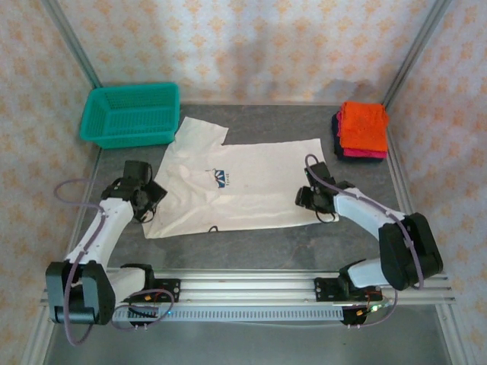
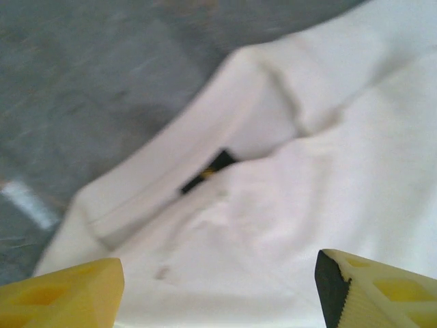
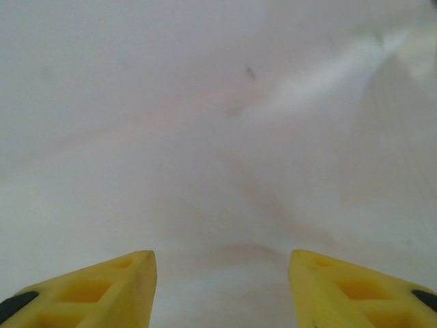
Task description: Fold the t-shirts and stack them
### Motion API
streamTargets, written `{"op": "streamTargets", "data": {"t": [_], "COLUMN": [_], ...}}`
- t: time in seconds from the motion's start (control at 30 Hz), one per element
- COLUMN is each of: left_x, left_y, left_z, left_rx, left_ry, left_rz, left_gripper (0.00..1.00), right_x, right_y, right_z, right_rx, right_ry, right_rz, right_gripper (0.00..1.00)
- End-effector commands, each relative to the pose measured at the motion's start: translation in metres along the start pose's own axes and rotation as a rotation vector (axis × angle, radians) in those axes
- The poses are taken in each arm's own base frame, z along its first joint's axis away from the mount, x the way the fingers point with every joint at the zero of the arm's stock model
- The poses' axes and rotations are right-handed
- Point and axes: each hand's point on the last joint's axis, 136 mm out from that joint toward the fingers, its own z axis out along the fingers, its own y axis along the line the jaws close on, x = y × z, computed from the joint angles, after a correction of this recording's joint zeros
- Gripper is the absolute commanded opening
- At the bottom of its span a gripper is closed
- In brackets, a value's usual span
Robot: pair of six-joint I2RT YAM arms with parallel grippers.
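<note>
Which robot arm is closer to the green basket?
Left. The left arm is in front of the basket; the right arm is away across the white t-shirt.

The white t-shirt [image 1: 259,194] is showing a small dark-blue chest logo [image 1: 221,177] with a short line of blue lettering just under it, but the letters are coming through too small to read. In the left wrist view a dark tag [image 2: 208,171] with a yellow mark is peeking from the collar, too blurred to make out.
</note>
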Motion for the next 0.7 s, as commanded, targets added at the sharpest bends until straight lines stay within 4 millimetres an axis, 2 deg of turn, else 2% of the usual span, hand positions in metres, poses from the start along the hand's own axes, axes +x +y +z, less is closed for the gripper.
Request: {"op": "streamTargets", "data": {"t": [0.0,0.13,0.23,0.37,0.57,0.67], "left_x": [-0.003,-0.004,-0.003,0.006,0.027,0.037], "left_y": [-0.032,-0.061,-0.068,-0.064,-0.044,-0.032], "left_z": [0.012,0.042,0.063,0.080,0.088,0.089], "left_rx": [0.007,-0.001,-0.025,-0.045,-0.087,-0.101], "left_ry": [0.007,0.036,0.062,0.099,0.139,0.152], "left_rz": [0.066,0.087,0.094,0.101,0.115,0.115], "left_gripper": [0.75,0.74,0.73,0.73,0.73,0.73], "right_x": [-0.045,-0.074,-0.080,-0.067,-0.030,-0.019], "right_y": [0.025,0.040,0.043,0.033,0.008,-0.002], "right_z": [0.000,0.025,0.044,0.058,0.059,0.058], "right_rx": [-0.031,-0.021,-0.020,-0.004,0.034,0.046], "right_ry": [-0.080,-0.078,-0.058,-0.016,0.038,0.056], "right_rz": [-0.028,-0.027,-0.012,0.003,0.016,0.026], "right_gripper": [0.55,0.55,0.54,0.54,0.53,0.53]}}
